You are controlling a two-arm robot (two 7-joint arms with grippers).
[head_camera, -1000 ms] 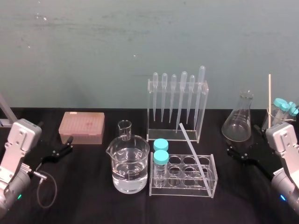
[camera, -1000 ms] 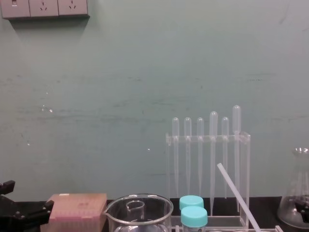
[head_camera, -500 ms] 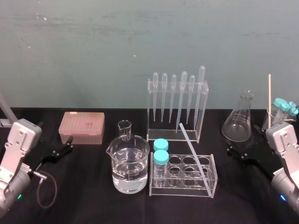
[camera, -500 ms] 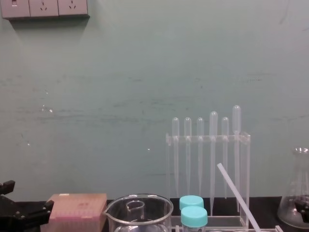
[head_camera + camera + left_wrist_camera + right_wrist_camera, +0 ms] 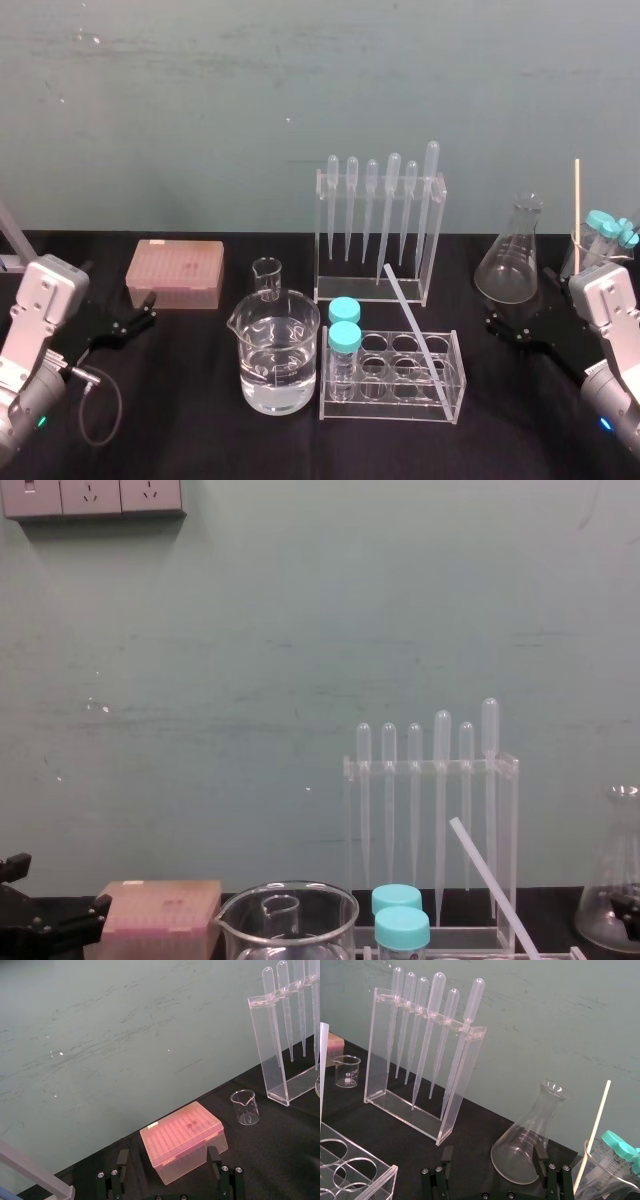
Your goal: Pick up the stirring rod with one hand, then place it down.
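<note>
Far to the left of the test tube rack [image 5: 392,410], the left gripper [image 5: 168,1153] hangs low over the black table [image 5: 190,425], its jaws spread wide with nothing between them. Left of the rack and farther back sits a pink lidded box [image 5: 175,272]. A small empty beaker [image 5: 267,276] stands nearer the rack, behind a large beaker [image 5: 275,355] part-filled with clear liquid, which is just beside the rack's left end. Two teal-capped tubes [image 5: 345,338] stand upright in the rack's leftmost holes. The stirring rod [image 5: 418,330] leans in the rack at a slant: its lower end is down at the rack's front right, and its upper end rises to the back and left, above the rack's rim. No gripper touches it. Directly behind the rack stands a clear stand [image 5: 378,285] holding six bulb-topped pipettes [image 5: 393,205]. To the right of the rack and farther back is an empty conical flask [image 5: 512,262]. The right gripper [image 5: 494,1150] hovers just in front of that flask, well apart from the rack, jaws spread and empty.
</note>
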